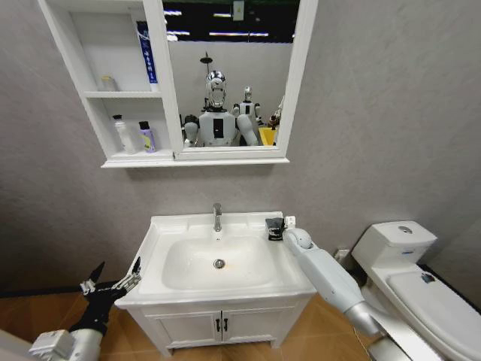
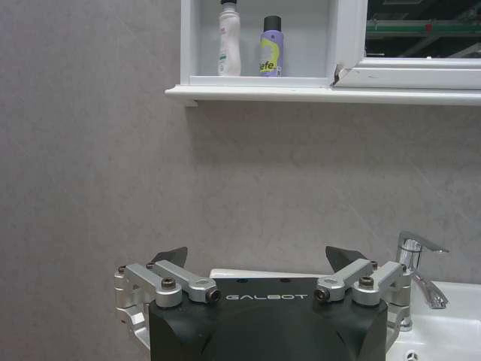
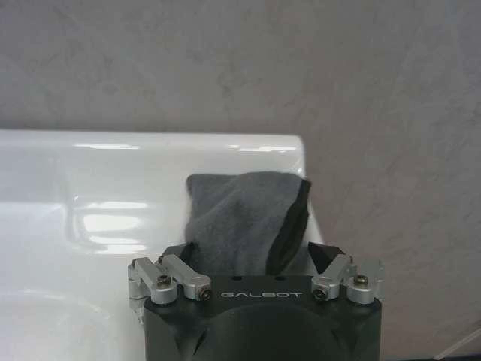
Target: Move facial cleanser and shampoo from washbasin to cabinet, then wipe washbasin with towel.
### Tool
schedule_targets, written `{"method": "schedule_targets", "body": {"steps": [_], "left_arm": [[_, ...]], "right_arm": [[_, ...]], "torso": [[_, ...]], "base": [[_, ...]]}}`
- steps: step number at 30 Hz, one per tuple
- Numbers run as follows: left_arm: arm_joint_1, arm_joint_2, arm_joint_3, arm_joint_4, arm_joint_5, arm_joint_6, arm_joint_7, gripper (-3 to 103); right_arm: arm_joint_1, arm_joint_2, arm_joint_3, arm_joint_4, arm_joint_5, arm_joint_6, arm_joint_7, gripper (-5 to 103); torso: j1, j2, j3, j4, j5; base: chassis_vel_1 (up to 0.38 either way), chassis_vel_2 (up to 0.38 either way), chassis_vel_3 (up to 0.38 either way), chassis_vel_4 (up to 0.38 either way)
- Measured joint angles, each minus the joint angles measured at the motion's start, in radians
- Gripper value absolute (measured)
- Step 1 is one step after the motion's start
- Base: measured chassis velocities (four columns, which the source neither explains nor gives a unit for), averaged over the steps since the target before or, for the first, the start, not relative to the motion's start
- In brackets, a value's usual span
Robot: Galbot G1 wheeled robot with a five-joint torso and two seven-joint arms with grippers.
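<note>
At the back right corner of the washbasin [image 1: 225, 226], beside the wall, a small dark grey towel [image 3: 244, 218] sits bunched in a soft heap on the white ceramic rim. The right pincer [image 3: 255, 252] has its two dark fingertips spread apart, one on each side of the near end of the cloth, not yet closed on it. Seen from the right wrist, the towel lies straight ahead of the pincer, its longer side running away from the fingers toward the wall, with a darker edge seam along one side. From the head view the white right arm reaches up across the right side of the sink to that corner, where the towel [image 1: 274, 228] shows as a dark patch just beyond the wrist.

The left pincer [image 1: 113, 280] hangs low off the left front corner of the washbasin, open and empty, well apart from the towel, so the right arm is by far the nearer one. The slim chrome tap [image 1: 217, 216] stands at the middle back of the sink. Up in the cabinet [image 1: 90, 75] to the left of the mirror, a white bottle [image 2: 229, 37] and a purple bottle [image 2: 270, 47] stand side by side on the lowest shelf, so the bottle moving looks finished and the wiping step is what remains.
</note>
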Motion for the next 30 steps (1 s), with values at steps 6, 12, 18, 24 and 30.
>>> {"method": "schedule_targets", "body": {"steps": [6,12,18,24,30], "left_arm": [[0.0,0.0,0.0,0.0,0.0,0.0,0.0,100],[0.0,0.0,0.0,0.0,0.0,0.0,0.0,100],[0.0,0.0,0.0,0.0,0.0,0.0,0.0,100],[0.0,0.0,0.0,0.0,0.0,0.0,0.0,100],[0.0,0.0,0.0,0.0,0.0,0.0,0.0,100]], "right_arm": [[0.005,0.015,-0.013,0.005,0.002,-0.001,0.002,84],[0.011,0.033,-0.018,-0.022,-0.011,-0.002,0.007,83],[0.02,0.051,-0.027,-0.047,-0.021,-0.002,0.01,83],[0.032,0.064,-0.041,-0.059,-0.022,-0.002,0.016,61],[0.03,0.058,-0.046,-0.046,-0.02,-0.002,0.034,39]], "torso": [[0.0,0.0,0.0,0.0,-0.0001],[0.0,0.0,0.0,-0.0002,-0.0002],[0.0,0.0,0.0,0.0,-0.0003],[0.0,0.0,0.0,-0.0001,-0.0003],[0.0,0.0,0.0,0.0001,-0.0003]], "base": [[0.0,0.0,0.0,0.0],[0.0,0.0,0.0,0.0],[0.0,0.0,0.0,0.0],[0.0,0.0,0.0,0.0],[0.0,0.0,0.0,0.0]]}}
